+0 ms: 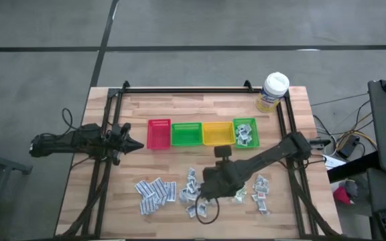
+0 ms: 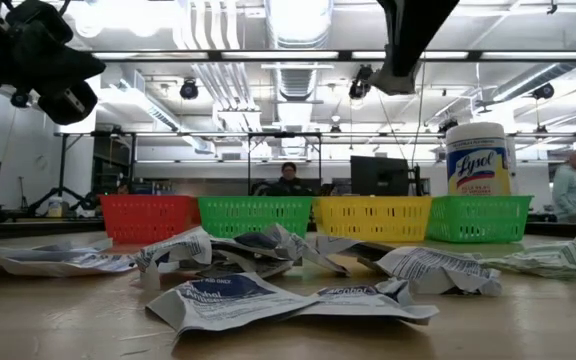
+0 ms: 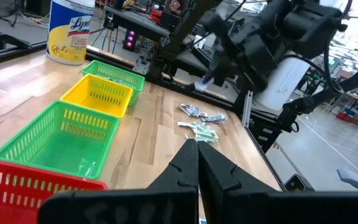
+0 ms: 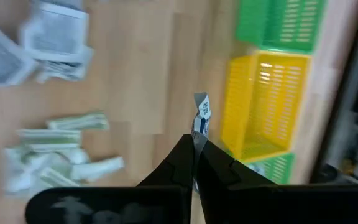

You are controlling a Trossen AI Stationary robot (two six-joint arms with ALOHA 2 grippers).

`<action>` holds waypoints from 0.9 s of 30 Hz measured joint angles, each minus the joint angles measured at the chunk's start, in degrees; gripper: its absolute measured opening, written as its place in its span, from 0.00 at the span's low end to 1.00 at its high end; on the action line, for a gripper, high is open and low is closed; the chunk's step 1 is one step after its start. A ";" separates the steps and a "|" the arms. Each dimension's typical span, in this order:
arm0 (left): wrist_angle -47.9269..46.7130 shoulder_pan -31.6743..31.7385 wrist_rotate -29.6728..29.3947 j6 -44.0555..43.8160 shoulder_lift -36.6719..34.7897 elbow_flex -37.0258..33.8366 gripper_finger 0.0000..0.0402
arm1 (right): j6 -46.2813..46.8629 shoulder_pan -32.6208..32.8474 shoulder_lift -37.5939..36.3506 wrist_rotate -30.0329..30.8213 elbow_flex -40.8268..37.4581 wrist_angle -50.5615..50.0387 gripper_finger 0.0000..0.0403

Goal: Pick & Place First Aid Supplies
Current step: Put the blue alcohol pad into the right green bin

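Above wooden table (image 4: 135, 81), right hand (image 4: 196, 144) pinches white-blue sachet (image 4: 201, 115) at fingertips.

Table (image 1: 179, 110) — pale, matt wooden planks; the bins (image 1: 201, 133) are ribbed, glossy plastic; the sachets (image 2: 268, 300) — crinkled paper-foil, at six o'clock.

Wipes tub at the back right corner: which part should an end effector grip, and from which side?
Probably the yellow body of the wipes tub, just under its white lid, coming from the table's left: it stands upright and round, with bare wood there and the end green bin in front.
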 joint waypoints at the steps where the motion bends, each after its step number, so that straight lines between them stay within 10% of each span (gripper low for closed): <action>1: 0.00 0.00 0.00 0.00 0.00 0.00 0.00 | 0.51 0.00 -0.59 1.24 -1.12 0.07 0.02; 27: -0.10 0.02 -1.09 6.33 0.02 -0.02 0.00 | 9.31 -14.11 -33.62 10.34 -44.00 6.19 0.02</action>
